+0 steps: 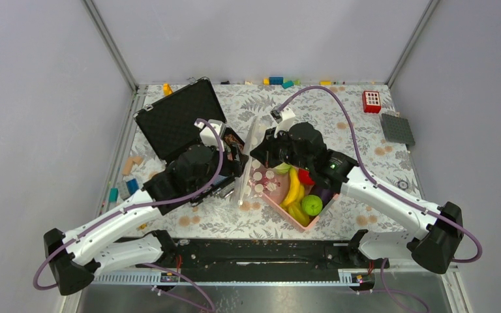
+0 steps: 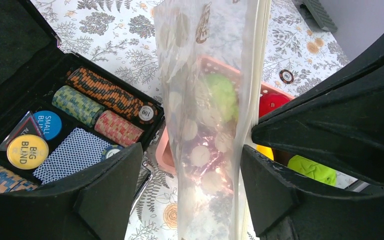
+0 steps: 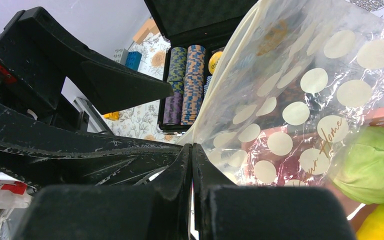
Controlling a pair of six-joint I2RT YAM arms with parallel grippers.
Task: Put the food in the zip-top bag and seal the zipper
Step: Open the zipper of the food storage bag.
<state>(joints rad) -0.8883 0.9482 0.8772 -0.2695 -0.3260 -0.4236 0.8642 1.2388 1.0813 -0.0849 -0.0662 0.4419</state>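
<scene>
Zip-top bag (image 1: 253, 176) hangs limp at frame centre, over pink basket's (image 1: 284, 215) left end; food (image 1: 293, 189) lies in basket, not yet bagged. Right gripper (image 3: 192, 165) pinched flat on bag edge beside zipper (image 2: 260, 60). Left gripper (image 2: 187, 160) spread, straddling the film. Judged light, floppy, slick: take the stiffer zipper strip.

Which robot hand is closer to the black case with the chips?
Left. The left hand hangs right beside the black case; the right hand is farther, pinching the bag by the pink basket.
</scene>
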